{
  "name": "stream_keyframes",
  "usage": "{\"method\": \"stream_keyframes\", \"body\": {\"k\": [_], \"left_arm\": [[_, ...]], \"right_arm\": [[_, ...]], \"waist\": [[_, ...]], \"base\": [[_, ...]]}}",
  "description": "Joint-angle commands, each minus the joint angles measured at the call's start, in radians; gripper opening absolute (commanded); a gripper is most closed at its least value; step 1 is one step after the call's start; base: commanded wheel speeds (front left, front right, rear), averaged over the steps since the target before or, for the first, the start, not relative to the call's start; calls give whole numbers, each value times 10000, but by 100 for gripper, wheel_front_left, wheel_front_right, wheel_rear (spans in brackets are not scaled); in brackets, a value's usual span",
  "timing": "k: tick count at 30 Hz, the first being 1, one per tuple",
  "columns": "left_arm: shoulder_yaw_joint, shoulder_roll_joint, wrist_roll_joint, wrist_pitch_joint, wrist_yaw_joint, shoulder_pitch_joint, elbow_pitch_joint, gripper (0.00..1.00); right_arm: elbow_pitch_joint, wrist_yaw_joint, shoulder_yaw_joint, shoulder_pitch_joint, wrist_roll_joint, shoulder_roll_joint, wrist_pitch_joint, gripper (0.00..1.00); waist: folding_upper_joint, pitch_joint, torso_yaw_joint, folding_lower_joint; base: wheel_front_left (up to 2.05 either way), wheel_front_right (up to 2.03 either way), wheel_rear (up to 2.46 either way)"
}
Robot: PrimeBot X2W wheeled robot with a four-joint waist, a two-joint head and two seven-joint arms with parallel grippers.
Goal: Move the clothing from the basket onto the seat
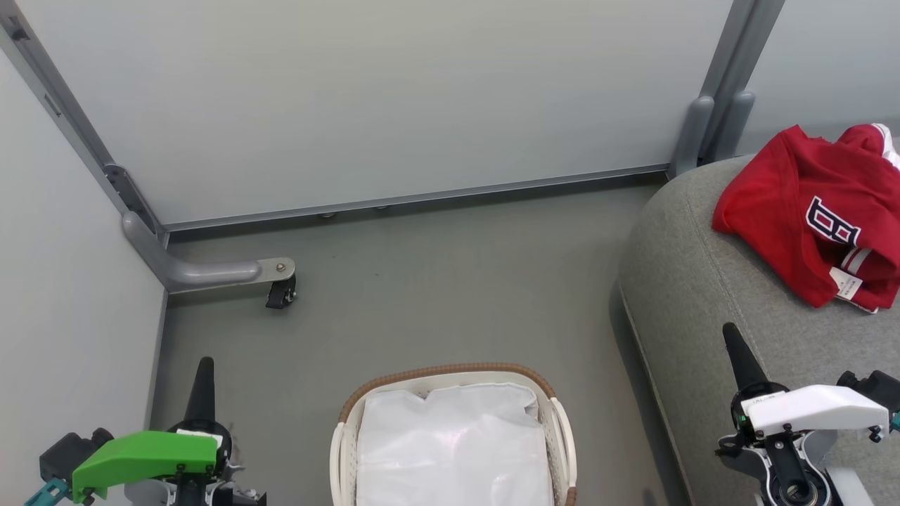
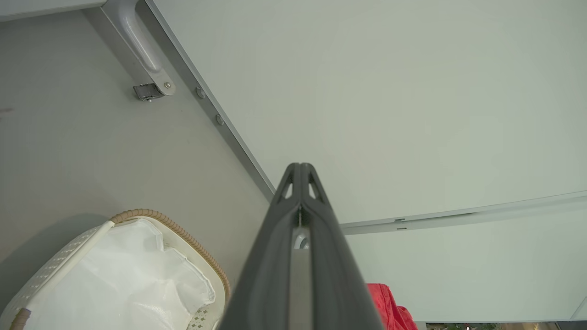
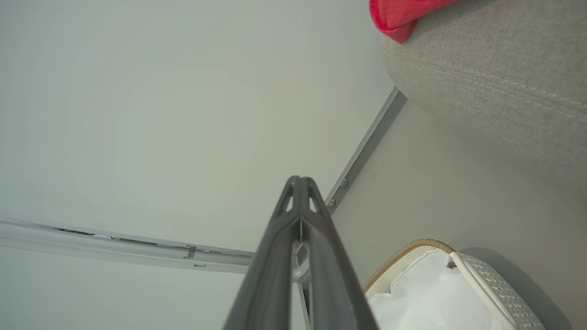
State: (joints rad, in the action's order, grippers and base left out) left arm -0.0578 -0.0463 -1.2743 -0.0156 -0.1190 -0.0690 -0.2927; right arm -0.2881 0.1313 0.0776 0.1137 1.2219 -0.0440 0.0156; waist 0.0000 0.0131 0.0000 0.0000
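Meeting tip to tip, both jaws (empty).

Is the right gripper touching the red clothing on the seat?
Apart. In the head view the right gripper stops short of the clothing, with a bare stretch of grey seat showing between them.

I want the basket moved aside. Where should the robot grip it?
Probably its right side handle, from above with the right gripper: the white band bows out from the basket wall, leaving a gap for one of the jaws.
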Motion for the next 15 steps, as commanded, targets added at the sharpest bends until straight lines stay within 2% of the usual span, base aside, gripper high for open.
{"method": "stream_keyframes", "body": {"k": [1, 15], "left_arm": [[-55, -47, -242, -60, -66, -225, 122, 0], [-245, -52, -1314, -377, -86, -310, 245, 0]], "right_arm": [[129, -6, 44, -9, 256, -63, 59, 0], [244, -7, 165, -36, 1502, -72, 393, 0]], "waist": [[0, -2, 0, 0], [0, -31, 0, 0]], "base": [[0, 0, 0], [0, 0, 0]]}}
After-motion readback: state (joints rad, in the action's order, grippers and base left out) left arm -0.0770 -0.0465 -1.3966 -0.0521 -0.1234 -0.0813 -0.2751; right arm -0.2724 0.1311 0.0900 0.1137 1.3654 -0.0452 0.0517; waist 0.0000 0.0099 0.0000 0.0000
